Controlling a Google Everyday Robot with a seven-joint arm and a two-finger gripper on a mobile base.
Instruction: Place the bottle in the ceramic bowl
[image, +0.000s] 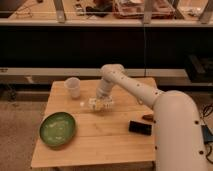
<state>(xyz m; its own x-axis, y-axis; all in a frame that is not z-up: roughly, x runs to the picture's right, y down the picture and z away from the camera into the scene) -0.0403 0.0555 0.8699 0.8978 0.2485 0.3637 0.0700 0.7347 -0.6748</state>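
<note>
Lab-type test area is indicated: a small wooden counter is set on a speckled floor before a long dark bench loaded with cluttered trays. A cable is hung down its front. The robot's jaws are held low over the counter's middle.
</note>
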